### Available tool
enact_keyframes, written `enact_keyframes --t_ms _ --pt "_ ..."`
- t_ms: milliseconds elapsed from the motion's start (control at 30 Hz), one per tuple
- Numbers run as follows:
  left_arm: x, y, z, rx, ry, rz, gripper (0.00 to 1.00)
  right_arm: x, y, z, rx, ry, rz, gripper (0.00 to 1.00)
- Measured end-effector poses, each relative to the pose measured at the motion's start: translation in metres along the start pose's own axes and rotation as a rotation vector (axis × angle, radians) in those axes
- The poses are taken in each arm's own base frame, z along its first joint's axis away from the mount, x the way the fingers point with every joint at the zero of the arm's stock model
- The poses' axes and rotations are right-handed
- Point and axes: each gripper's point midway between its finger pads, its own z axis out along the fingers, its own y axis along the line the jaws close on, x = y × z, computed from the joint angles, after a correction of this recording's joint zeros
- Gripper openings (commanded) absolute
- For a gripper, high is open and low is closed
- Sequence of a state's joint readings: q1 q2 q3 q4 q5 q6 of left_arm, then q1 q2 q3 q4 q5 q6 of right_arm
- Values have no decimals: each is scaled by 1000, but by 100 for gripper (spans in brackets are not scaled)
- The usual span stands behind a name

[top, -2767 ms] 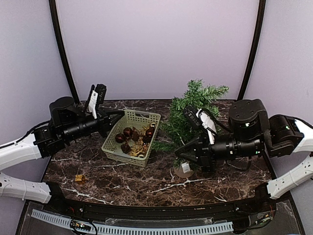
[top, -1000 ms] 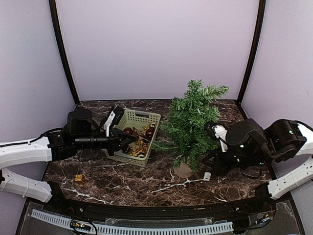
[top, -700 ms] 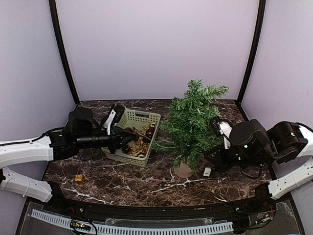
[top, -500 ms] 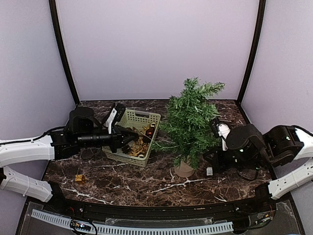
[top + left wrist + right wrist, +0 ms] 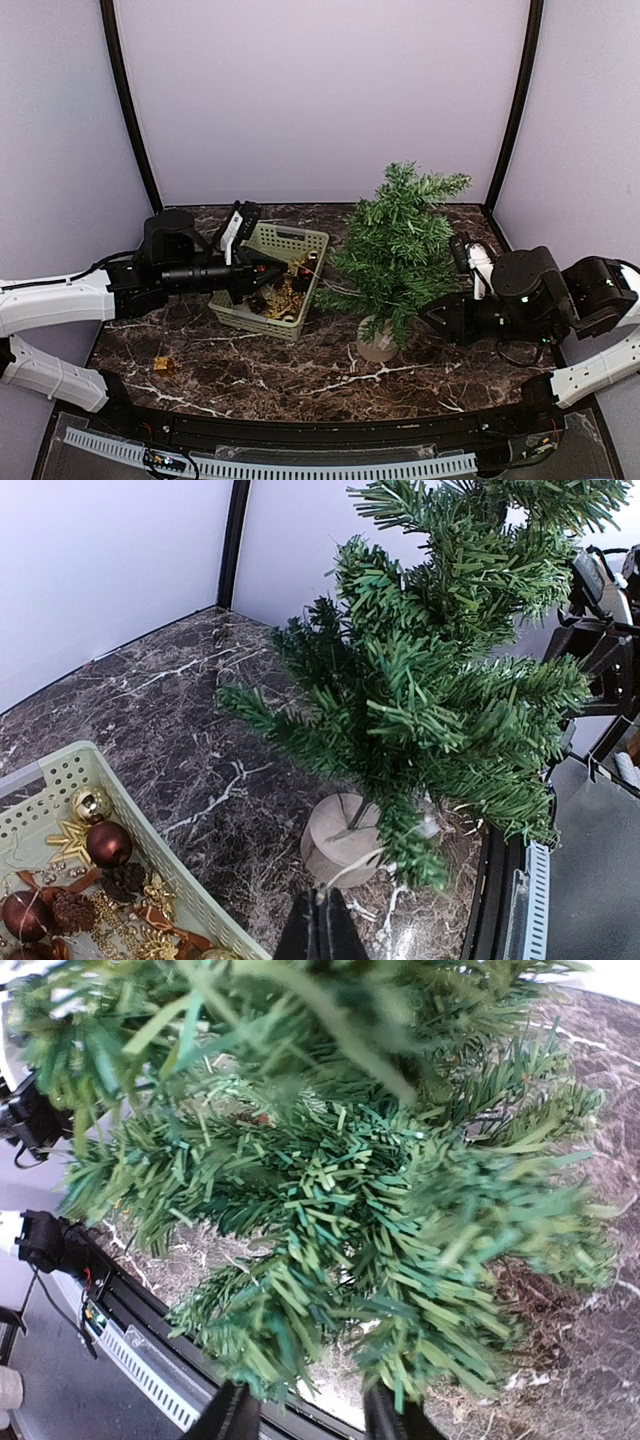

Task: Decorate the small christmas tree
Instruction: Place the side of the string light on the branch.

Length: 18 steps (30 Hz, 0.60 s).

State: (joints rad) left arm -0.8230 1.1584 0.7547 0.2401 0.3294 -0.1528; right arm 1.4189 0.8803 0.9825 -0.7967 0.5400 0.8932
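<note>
The small christmas tree (image 5: 402,248) stands upright on its round tan base (image 5: 377,341), right of centre; it also fills the left wrist view (image 5: 430,680) and the right wrist view (image 5: 330,1190). My left gripper (image 5: 280,278) hovers over the pale green basket (image 5: 300,240), jaws shut (image 5: 320,920). A thin pale thread (image 5: 352,868) runs from its tip toward the tree base (image 5: 345,835); I cannot tell whether it is pinched. My right gripper (image 5: 434,312) is at the tree's lower right branches, open (image 5: 310,1415), with needle tips between its fingers.
The basket (image 5: 110,805) holds dark red balls (image 5: 108,842), a gold ball (image 5: 90,804) and gold stars. A small gold piece (image 5: 163,365) lies on the marble table at the front left. A pale tag (image 5: 432,826) lies in front of the tree base.
The right gripper has opened and drawn back to the right. The tree, tipped left half a second ago, stands upright again. The left gripper has lifted slightly over the basket.
</note>
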Motion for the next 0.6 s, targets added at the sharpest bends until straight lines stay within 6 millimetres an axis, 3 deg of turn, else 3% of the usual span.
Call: enact_keyframes --t_ms 233,367,600 --pt "-5 3 3 -18 -7 14 0 -10 -2 -16 -52 -37 31 66" --pt "-17 11 2 -72 -32 22 0 -17 -2 -26 -77 -65 28 81" --pt "-45 18 1 -126 -86 53 0 -50 7 -49 -116 -151 5 92"
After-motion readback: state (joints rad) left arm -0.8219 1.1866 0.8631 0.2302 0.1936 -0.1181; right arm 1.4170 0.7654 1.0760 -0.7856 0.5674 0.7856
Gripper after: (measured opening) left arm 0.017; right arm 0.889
